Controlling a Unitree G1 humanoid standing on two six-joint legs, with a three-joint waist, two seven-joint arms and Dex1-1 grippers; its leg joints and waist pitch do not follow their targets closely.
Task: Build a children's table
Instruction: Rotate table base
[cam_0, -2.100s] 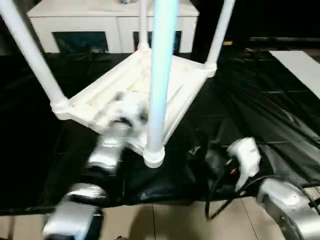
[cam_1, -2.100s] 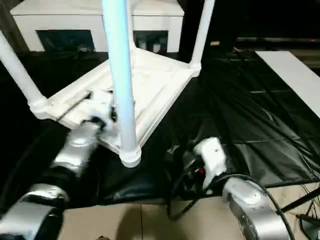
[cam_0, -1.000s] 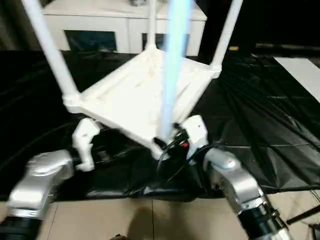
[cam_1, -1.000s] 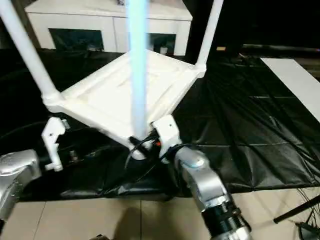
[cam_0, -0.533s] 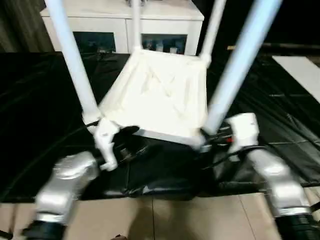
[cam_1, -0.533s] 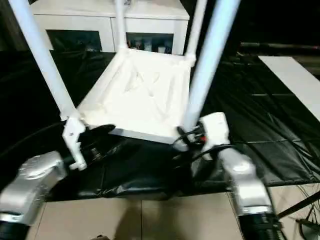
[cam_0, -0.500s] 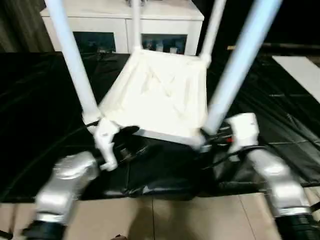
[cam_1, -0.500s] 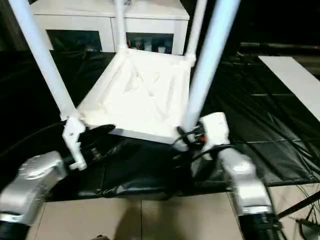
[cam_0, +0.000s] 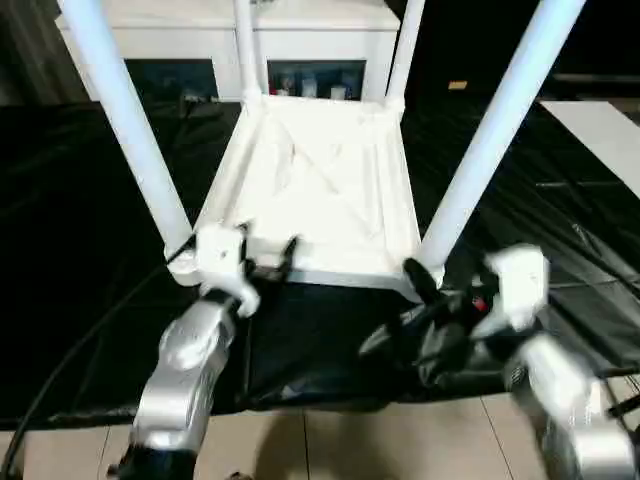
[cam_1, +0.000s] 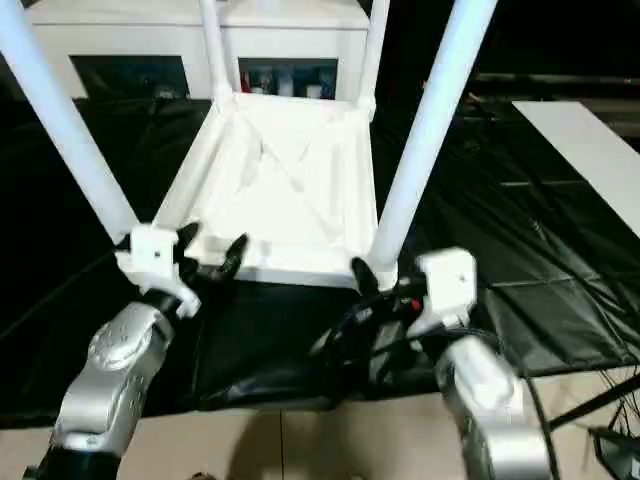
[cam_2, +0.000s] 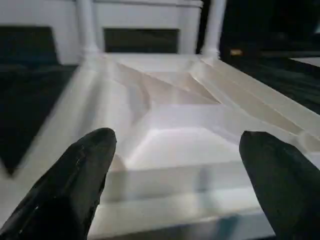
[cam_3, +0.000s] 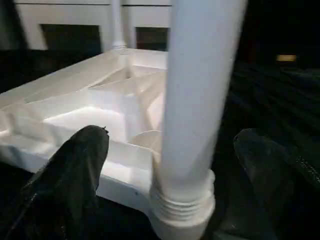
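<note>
Left eye view: black plastic sheet (cam_0: 80, 250) covers most of the frame, beige tiled floor (cam_0: 350, 440) along the bottom edge. White cabinet with dark glass doors (cam_0: 230, 40) across the top centre. Flat white board (cam_0: 600, 130) at the right edge, upper half.

White plastic rectangular tabletop with ribbed underside (cam_0: 320, 190) lies upside down on the sheet, centre of frame, long axis running away from the camera. Four long white tube legs stand in its corner sockets: near-left leg (cam_0: 125, 120) rising to the upper left, near-right leg (cam_0: 490, 130) rising to the upper right, far-left leg (cam_0: 245, 50) and far-right leg (cam_0: 403, 50) at top centre.

Silver left forearm (cam_0: 185, 370) comes up from the lower left; left gripper (cam_0: 268, 265) sits at the tabletop's near edge, just right of the near-left corner, black fingers spread wide. In the left wrist view the two fingertips (cam_2: 95, 150) frame the near rim, nothing between them, no clear contact.

Silver right forearm (cam_0: 560, 400) comes from the lower right; right gripper (cam_0: 420, 300) is just below the near-right corner socket, fingers spread wide. In the right wrist view the near-right leg's base stands between the two black fingers (cam_3: 75, 165), gap on both sides, not clamped.
</note>
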